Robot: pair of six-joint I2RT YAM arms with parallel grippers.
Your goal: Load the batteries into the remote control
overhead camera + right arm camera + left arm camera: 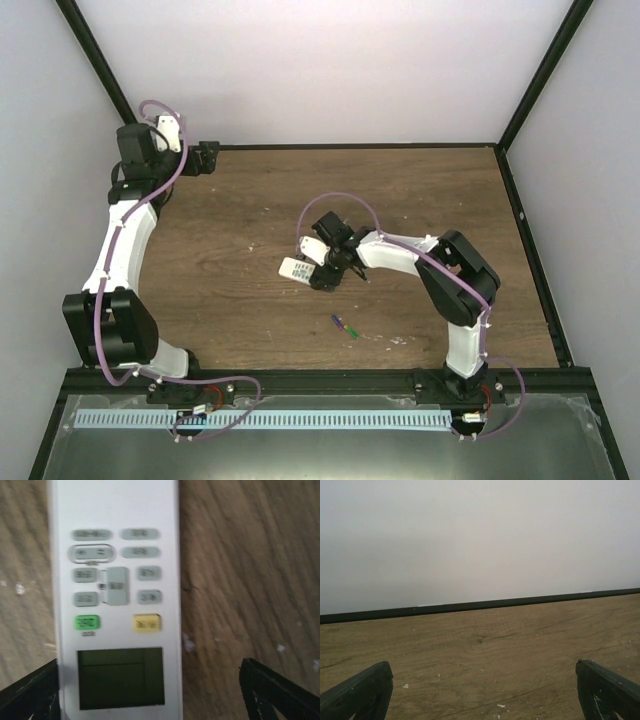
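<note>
The remote control (296,268) lies flat on the wooden table, left of centre. In the right wrist view the remote (117,580) is face up, showing its dark display, grey buttons and one green and one yellow button. My right gripper (326,277) hovers just over the remote's display end, open (150,666). The left finger (30,695) is by the remote's edge and the right finger (280,692) stands clear over bare wood. The two batteries (345,327), one purple-blue and one green, lie together nearer the front. My left gripper (206,157) is open and empty (482,666) at the far left corner.
A small white part (313,247) shows just behind the remote, by the right wrist; I cannot tell what it is. A black frame rail (480,605) and white wall bound the table's back edge. Small white flecks dot the wood (187,642).
</note>
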